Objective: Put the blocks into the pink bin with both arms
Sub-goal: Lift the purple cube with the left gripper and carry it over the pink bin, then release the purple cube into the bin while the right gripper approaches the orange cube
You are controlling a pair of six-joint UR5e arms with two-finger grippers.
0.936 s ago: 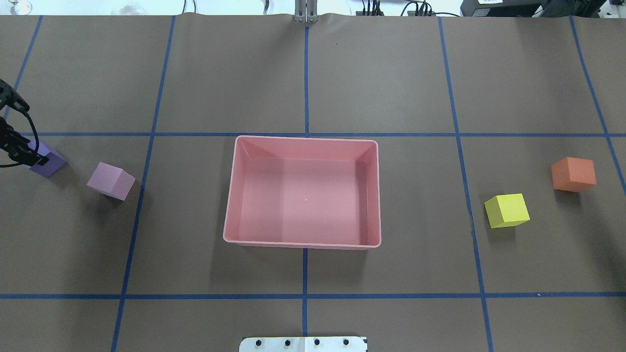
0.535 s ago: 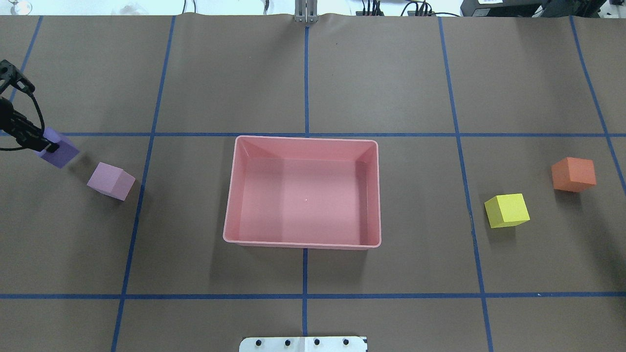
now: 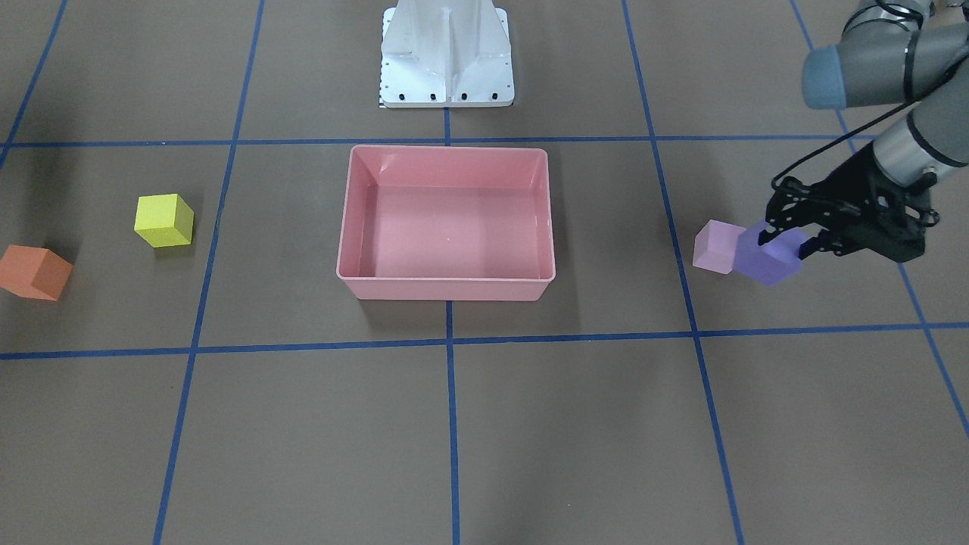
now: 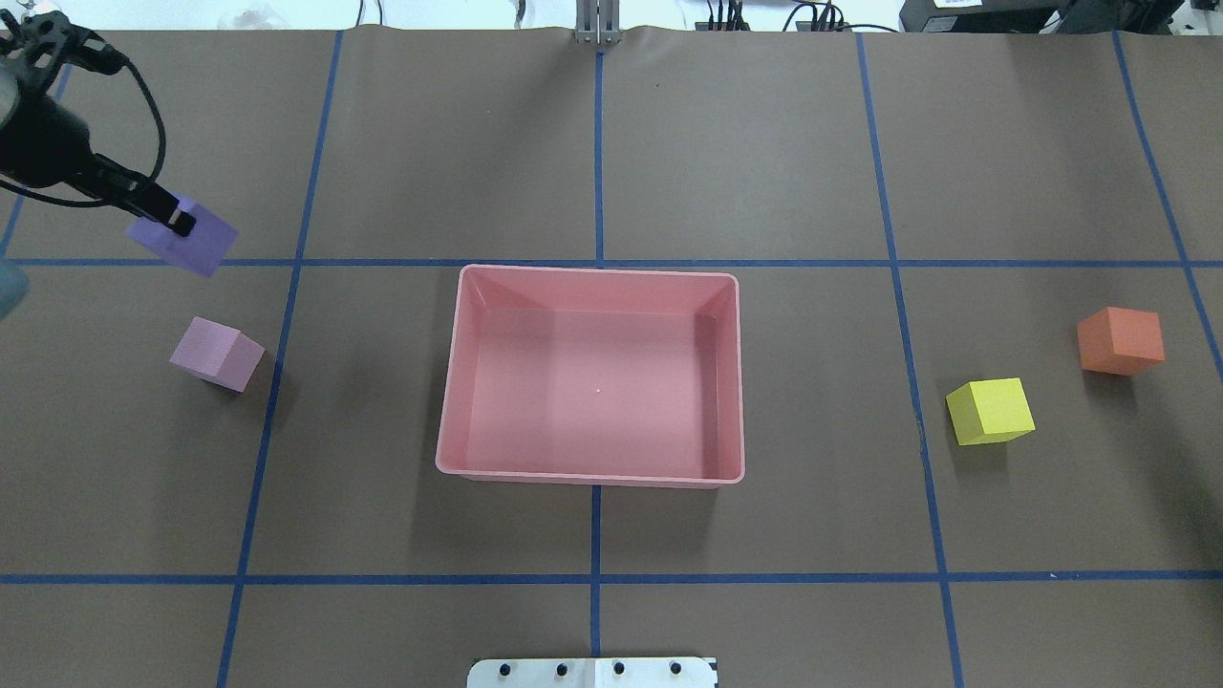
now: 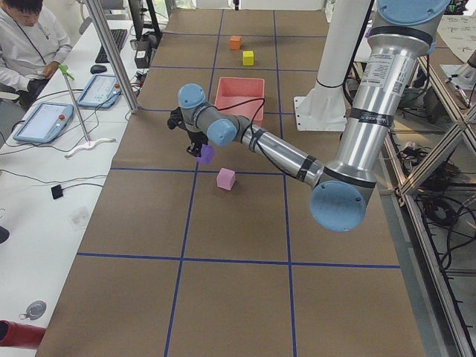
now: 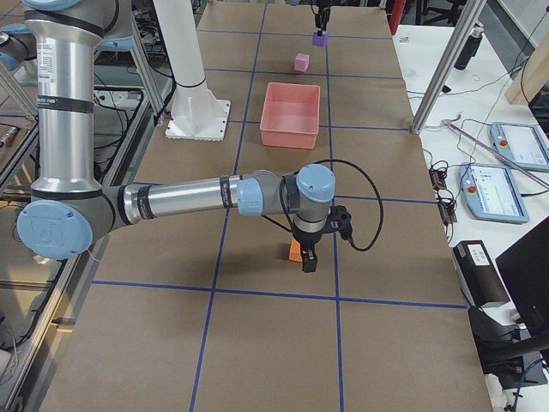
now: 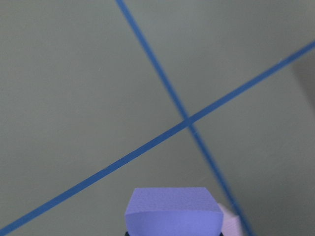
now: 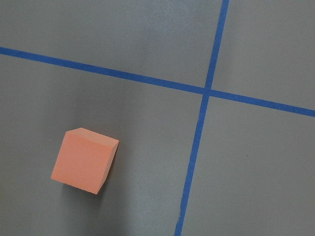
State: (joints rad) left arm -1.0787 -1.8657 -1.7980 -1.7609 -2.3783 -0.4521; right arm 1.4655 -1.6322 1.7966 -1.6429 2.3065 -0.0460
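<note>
Pinches small violet-purple matte cube (image 4: 196, 247) in left black two-finger gripper (image 4: 178, 223), aloft at ten o'clock of shallow pink plastic bin (image 4: 592, 274). Lilac-pink cube (image 4: 217, 354) at nine; yellow cube (image 4: 990, 411), orange cube (image 4: 1120, 340) at three. Right gripper (image 6: 307, 259) near orange cube: spread or closed, cannot tell.

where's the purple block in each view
front-facing: purple block far right, in left claw
overhead: block upper left
exterior left: block centre left
exterior right: block top centre
left wrist: block bottom centre
right wrist: not in it
landmark: pink bin, in all four exterior views
</note>
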